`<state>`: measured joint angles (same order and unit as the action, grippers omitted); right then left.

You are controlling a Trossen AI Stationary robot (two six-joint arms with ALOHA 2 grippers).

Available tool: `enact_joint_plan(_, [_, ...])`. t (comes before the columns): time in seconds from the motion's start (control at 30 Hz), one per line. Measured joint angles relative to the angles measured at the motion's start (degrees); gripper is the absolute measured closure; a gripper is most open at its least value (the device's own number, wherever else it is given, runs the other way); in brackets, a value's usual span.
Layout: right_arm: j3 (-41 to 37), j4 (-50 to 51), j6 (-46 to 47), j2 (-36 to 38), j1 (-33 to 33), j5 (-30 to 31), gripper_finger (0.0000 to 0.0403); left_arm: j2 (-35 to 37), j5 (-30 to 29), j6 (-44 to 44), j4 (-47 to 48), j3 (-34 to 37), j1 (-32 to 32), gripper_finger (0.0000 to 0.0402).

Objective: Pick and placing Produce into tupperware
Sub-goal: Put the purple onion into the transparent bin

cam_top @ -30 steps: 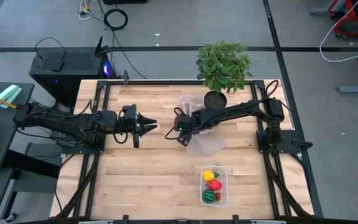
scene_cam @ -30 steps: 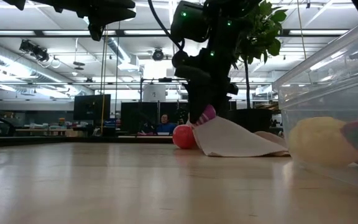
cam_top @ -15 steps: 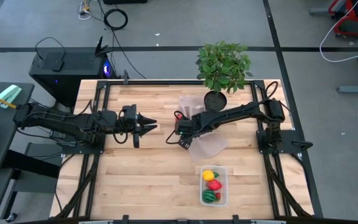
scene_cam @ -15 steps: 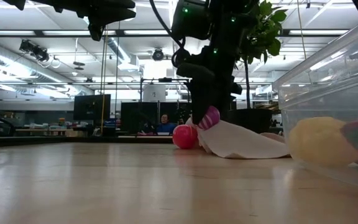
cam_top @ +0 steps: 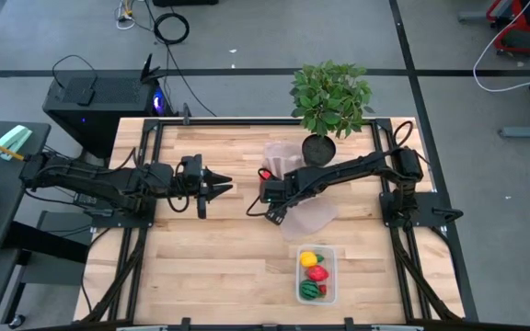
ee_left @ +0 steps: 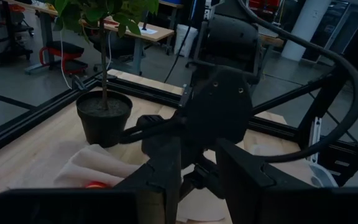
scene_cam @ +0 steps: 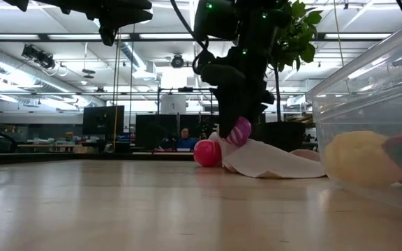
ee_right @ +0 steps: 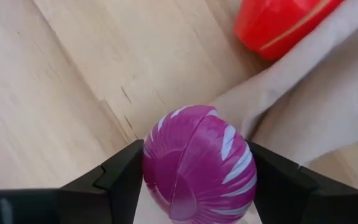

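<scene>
right gripper point(ee_right: 194, 180) clamping purple produce point(ee_right: 194, 165), above cloth point(ee_right: 316, 106)

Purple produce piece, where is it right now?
Clamped in the right gripper, the purple piece hangs just above the beige cloth's left edge, beside the red piece.

Left arm reaches in from the surface's left edge, stretched level toward centre. Left tool point(cam_top: 221, 187) hangs above the surface, fingers close together, nothing between them.

Right arm reaches from the right edge, bent at the elbow, forearm running toward centre. Right tool point(cam_top: 270, 210) points down near mid-surface, its two fingers point(ee_right: 120, 180) clamped either side of a purple ball point(ee_right: 194, 163), lifted off the surface.
</scene>
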<state>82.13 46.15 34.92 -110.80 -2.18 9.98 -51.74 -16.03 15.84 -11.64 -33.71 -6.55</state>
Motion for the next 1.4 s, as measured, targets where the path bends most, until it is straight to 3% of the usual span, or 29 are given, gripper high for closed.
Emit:
enact_joint_plan(0.33, [0.0,3.0,0.3,5.1,-1.8,-1.5,0.0152,0.0,-0.4,0.0,1.3,0.0,0.0,0.0294])
enact_joint_plan(0.83, [0.0,7.9,6.5,16.9,-11.8,-8.8,0.0146,0.0,-1.3,-0.2,1.5,0.0,0.0,0.0294])
enact_joint_plan(1.17, [0.0,8.1,13.6,17.9,-20.6,-16.0,0.0147,0.0,-1.3,0.0,1.4,0.0,0.0,0.0294])
enact_joint_plan(1.4, [-0.3,8.1,21.9,17.6,-26.2,-15.4,0.0143,0.0,-1.3,0.0,1.4,0.0,0.0,0.0294])
